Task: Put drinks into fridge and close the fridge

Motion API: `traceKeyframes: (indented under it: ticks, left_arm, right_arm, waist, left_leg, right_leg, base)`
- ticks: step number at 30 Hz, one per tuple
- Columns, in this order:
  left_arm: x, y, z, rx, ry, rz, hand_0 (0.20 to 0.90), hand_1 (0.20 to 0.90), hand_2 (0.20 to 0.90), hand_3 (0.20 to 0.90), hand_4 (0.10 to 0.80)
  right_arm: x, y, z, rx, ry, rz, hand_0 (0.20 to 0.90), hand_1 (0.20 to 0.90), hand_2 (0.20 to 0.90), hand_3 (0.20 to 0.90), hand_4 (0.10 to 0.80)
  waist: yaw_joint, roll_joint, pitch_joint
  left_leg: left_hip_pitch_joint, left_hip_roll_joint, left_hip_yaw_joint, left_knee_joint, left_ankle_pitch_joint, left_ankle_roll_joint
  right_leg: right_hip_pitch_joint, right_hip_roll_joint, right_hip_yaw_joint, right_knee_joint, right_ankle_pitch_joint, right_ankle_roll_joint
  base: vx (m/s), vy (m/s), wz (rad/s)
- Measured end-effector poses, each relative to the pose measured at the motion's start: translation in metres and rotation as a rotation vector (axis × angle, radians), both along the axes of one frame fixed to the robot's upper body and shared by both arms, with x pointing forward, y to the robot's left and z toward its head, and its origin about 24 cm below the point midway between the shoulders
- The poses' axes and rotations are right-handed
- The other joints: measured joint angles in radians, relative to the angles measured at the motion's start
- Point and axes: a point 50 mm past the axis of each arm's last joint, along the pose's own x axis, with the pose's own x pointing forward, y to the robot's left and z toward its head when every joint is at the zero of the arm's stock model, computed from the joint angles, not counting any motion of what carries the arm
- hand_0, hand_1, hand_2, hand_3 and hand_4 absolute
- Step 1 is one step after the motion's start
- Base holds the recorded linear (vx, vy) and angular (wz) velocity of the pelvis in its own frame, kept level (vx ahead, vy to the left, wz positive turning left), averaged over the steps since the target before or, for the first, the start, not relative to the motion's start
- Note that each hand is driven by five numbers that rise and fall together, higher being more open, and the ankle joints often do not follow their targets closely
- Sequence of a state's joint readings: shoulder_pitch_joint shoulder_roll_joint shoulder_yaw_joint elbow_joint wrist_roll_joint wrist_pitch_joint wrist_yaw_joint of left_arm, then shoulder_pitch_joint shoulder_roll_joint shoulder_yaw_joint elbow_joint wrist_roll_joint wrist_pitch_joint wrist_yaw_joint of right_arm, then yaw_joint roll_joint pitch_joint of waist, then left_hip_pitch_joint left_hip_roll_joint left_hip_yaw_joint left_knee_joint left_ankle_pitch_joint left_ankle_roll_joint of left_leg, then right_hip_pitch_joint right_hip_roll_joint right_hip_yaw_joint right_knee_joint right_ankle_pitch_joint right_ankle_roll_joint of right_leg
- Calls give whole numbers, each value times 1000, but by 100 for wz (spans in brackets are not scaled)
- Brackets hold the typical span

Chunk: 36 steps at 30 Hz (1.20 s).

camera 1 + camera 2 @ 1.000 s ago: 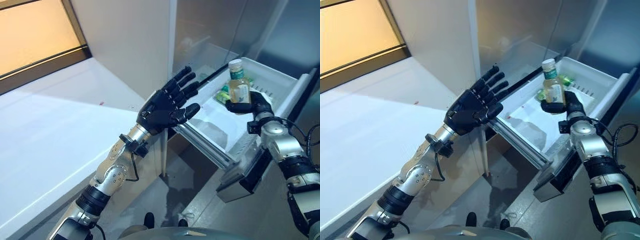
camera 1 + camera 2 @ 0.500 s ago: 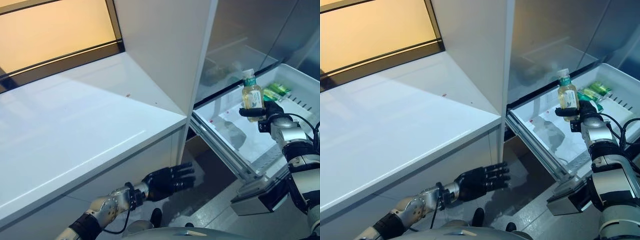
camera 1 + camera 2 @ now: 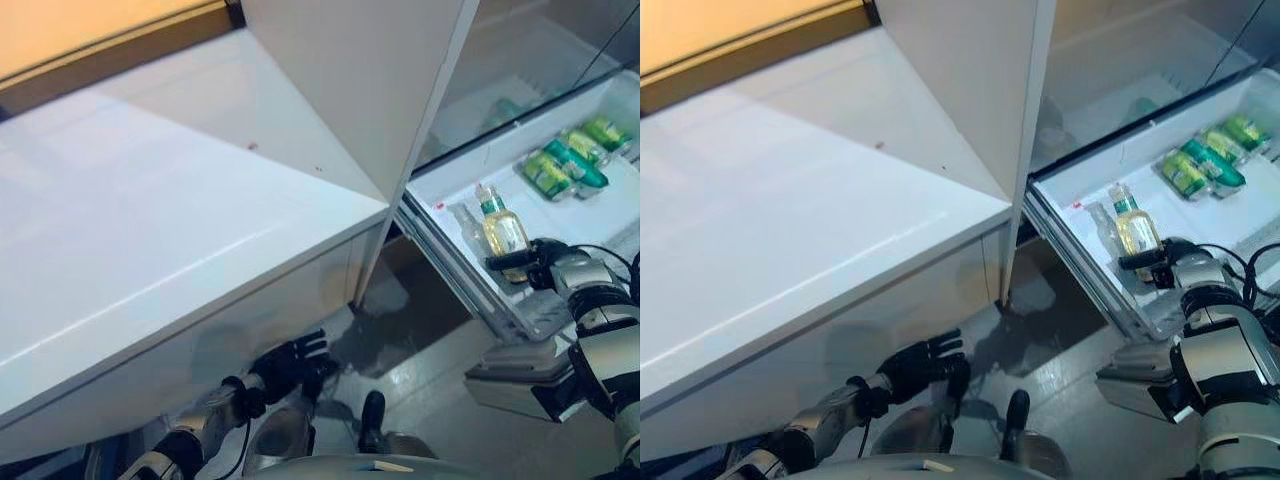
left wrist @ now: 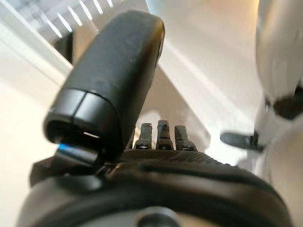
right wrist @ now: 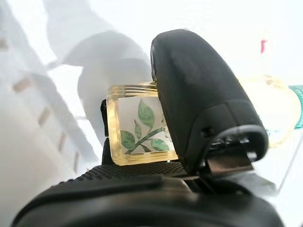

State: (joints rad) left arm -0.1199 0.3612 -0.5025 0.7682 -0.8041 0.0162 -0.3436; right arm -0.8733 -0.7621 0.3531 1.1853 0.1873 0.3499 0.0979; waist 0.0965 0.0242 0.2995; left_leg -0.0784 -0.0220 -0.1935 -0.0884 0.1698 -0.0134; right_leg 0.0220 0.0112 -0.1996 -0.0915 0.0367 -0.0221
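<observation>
My right hand [image 3: 556, 270] is shut on a clear bottle of yellow drink [image 3: 503, 231] with a green-banded cap, tilted low inside the white pulled-out fridge drawer [image 3: 455, 185]. In the right wrist view the thumb [image 5: 199, 104] presses across the bottle [image 5: 137, 130] with its leaf label. Green drinks [image 3: 562, 165] lie at the drawer's far end. My left hand [image 3: 288, 362] hangs low by the floor under the white counter, fingers straight and empty; it also shows in the left wrist view [image 4: 161, 137].
A white counter [image 3: 150, 220] fills the left. A white vertical fridge wall [image 3: 370, 90] stands between counter and drawer. The drawer's front rail [image 3: 470, 295] juts over the grey floor [image 3: 420, 370].
The camera has tilted down. My right hand has lowered and tilted the bottle into the drawer. My left hand has dropped a long way towards the floor.
</observation>
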Motion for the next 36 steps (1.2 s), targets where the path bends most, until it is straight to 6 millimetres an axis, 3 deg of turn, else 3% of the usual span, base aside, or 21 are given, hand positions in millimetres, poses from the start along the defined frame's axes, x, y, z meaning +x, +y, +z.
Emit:
traceKeyframes:
  ticks: [10,11,12,17,30,36]
  left_arm:
    - [31,21,15,75,-74,179,900,900,900,900,800]
    - [31,23,14,82,-69,187,900,900,900,900,800]
    - [34,24,15,86,-75,199,900,900,900,900,800]
    - [34,37,15,95,-65,272,900,900,900,900,800]
    - [34,41,15,85,-63,301,900,900,900,900,800]
    - [28,46,11,102,-42,325,900,900,900,900,800]
  right_arm:
    - [14,8,23,-242,136,177,300,300,300,200,100]
    - [15,9,24,-266,152,192,446,446,446,370,270]
    - [16,11,26,-278,165,207,900,900,900,900,800]
    - [22,14,38,-294,166,227,900,900,900,900,800]
    - [27,20,58,-208,129,266,900,900,900,900,800]
    - [34,37,77,-119,23,367,900,900,900,900,800]
  waist:
    - [14,-16,41]
    - [15,-17,42]
    - [15,-18,43]
    - [14,-21,49]
    - [2,-23,57]
    - [-25,-24,57]
  left_leg:
    - [-37,10,10,0,4,-8]
    - [-37,10,11,0,4,-8]
    - [-39,10,12,0,4,-8]
    - [-46,9,19,0,4,-8]
    - [-45,9,39,0,4,-8]
    - [-14,12,78,0,-2,1]
  right_leg:
    - [-41,9,9,0,9,-9]
    - [-42,9,9,0,9,-9]
    - [-45,9,10,0,9,-9]
    - [-54,8,19,0,10,-7]
    - [-57,6,31,0,15,-4]
    - [-39,6,61,0,22,-3]
  base:
    - [-57,-15,-4]
    - [-52,11,-2]
    - [-53,16,-3]
    - [-15,9,-3]
    - [-5,6,-2]
    - [30,37,-16]
